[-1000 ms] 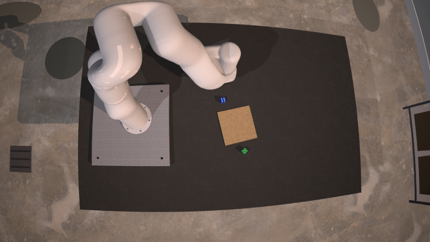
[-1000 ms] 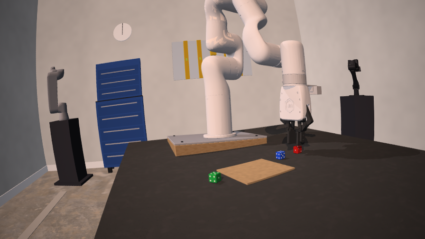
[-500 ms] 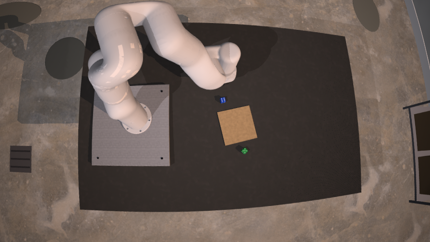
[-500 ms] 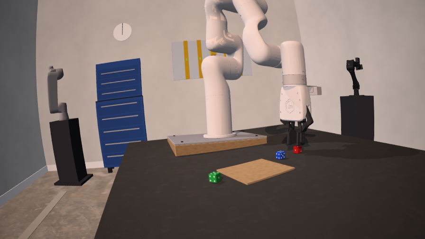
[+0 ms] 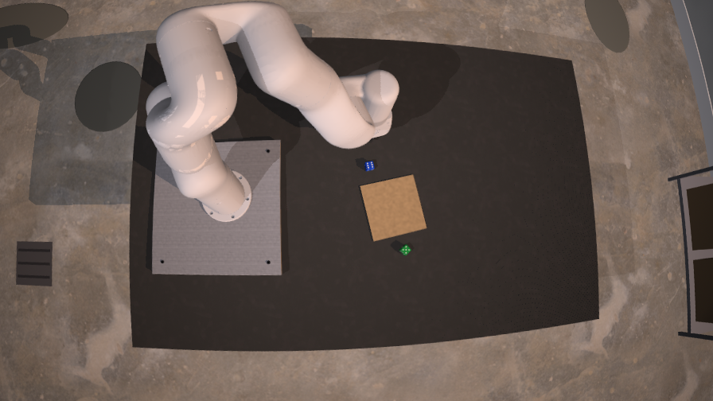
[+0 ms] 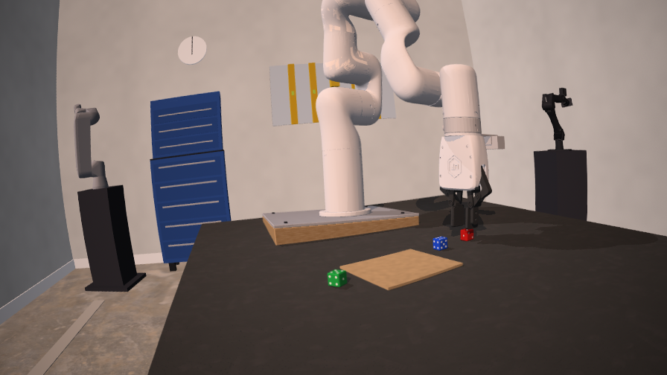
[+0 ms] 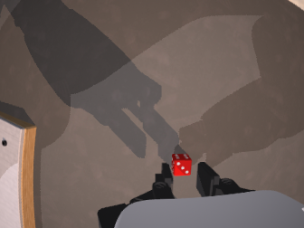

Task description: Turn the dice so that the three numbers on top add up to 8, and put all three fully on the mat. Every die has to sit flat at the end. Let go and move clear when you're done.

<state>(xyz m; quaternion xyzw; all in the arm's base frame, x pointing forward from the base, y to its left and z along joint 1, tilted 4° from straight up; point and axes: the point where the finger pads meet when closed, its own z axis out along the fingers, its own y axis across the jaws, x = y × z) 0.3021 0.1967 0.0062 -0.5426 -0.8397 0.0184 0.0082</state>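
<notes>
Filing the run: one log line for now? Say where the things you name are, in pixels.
jaws (image 6: 461, 225): open | red die (image 6: 467, 234) (image 7: 181, 165): near fingertips | blue die (image 5: 369, 165) (image 6: 439, 242), green die (image 5: 405, 250) (image 6: 336, 278): off mat (image 5: 393, 208) (image 6: 402, 268)
</notes>
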